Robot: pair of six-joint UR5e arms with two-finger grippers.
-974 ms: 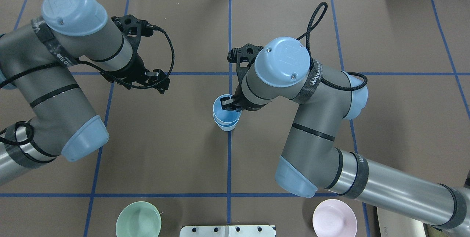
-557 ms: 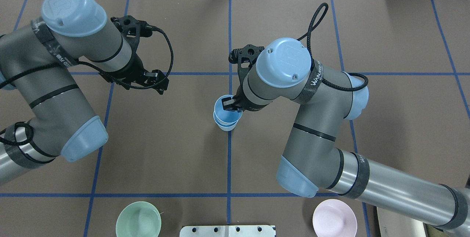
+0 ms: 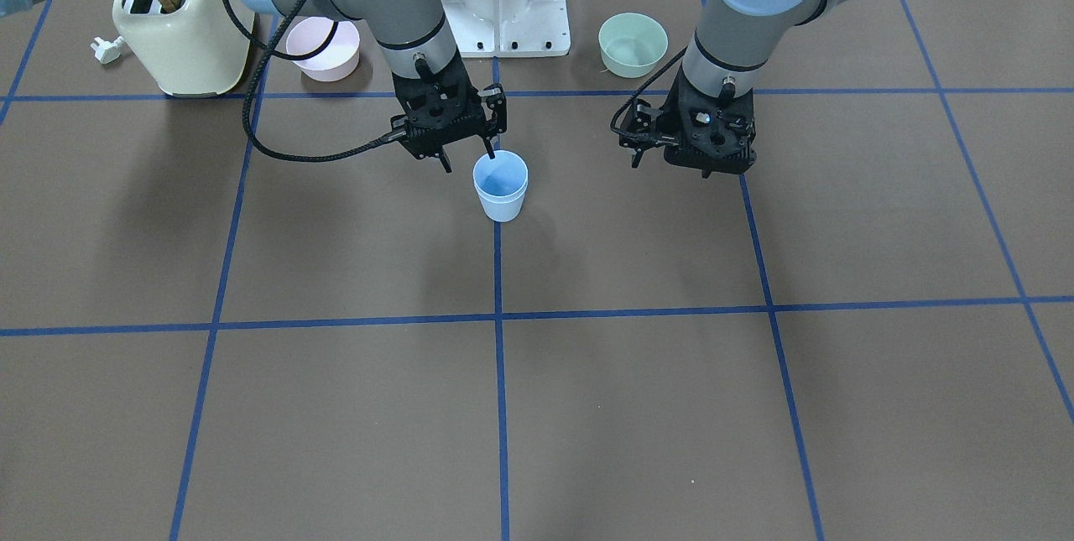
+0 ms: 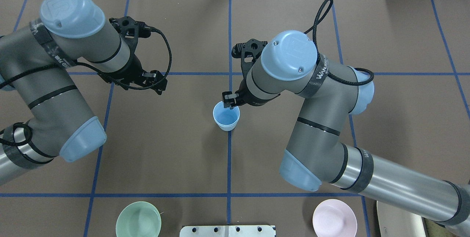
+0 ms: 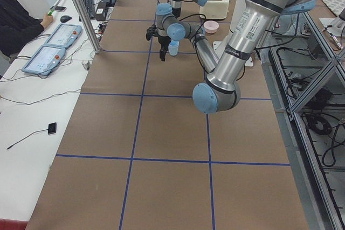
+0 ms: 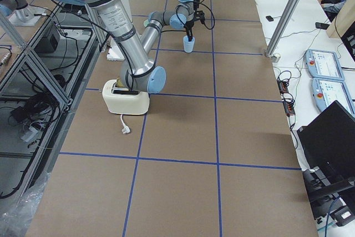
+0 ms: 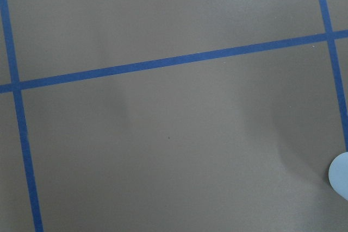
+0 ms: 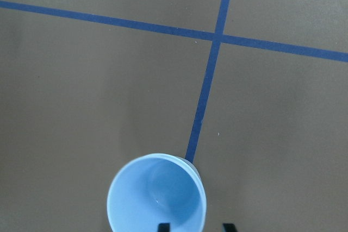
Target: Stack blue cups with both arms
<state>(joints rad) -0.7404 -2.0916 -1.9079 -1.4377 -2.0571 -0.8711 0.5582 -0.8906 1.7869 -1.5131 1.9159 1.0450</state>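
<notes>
The two blue cups (image 4: pixel 226 116) stand nested as one upright stack on a blue tape line at the table's middle, also in the front view (image 3: pixel 501 184). My right gripper (image 4: pixel 228 103) hangs just above the stack's far rim, open and empty, and holds nothing. In the right wrist view the stack (image 8: pixel 157 196) sits at the bottom, with one fingertip (image 8: pixel 163 226) over its rim and the other outside it. My left gripper (image 3: pixel 671 162) hovers open and empty well to the side. The left wrist view shows only the cup's edge (image 7: pixel 340 175).
A mint-green bowl (image 4: pixel 138 219) and a pink bowl (image 4: pixel 334 218) sit near the robot's base beside the white stand (image 3: pixel 503 4). A cream toaster (image 3: pixel 180 29) stands on the robot's right. Operators sit beyond the far table edge.
My right gripper has let go of the upper cup's rim. The upper cup has dropped fully into the lower one. The left arm barely moved.
</notes>
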